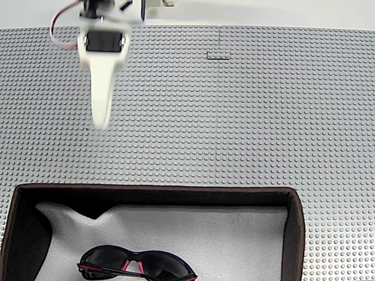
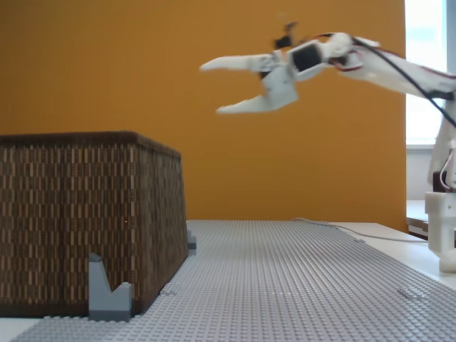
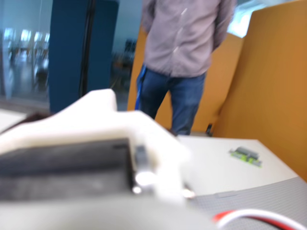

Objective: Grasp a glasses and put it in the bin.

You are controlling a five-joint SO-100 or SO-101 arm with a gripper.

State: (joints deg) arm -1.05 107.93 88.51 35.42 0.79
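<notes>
The glasses (image 1: pixel 136 264), dark lenses in a black and pink frame, lie on the light padding inside the bin (image 1: pixel 296 219) at the bottom of a fixed view. In another fixed view the bin (image 2: pixel 85 214) shows as a tall brown woven box at the left. My white gripper (image 2: pixel 211 88) hangs high in the air to the right of the bin, open, with nothing between its fingers. From above, the gripper (image 1: pixel 101 122) points down toward the bin over the studded mat, well short of the bin's far wall.
A grey studded baseplate (image 1: pixel 246 117) covers the table. A grey bracket (image 2: pixel 108 292) stands at the bin's near corner. The arm's base (image 2: pixel 445 221) is at the far right. A person (image 3: pixel 184 52) stands beyond the table in the wrist view, beside orange panels.
</notes>
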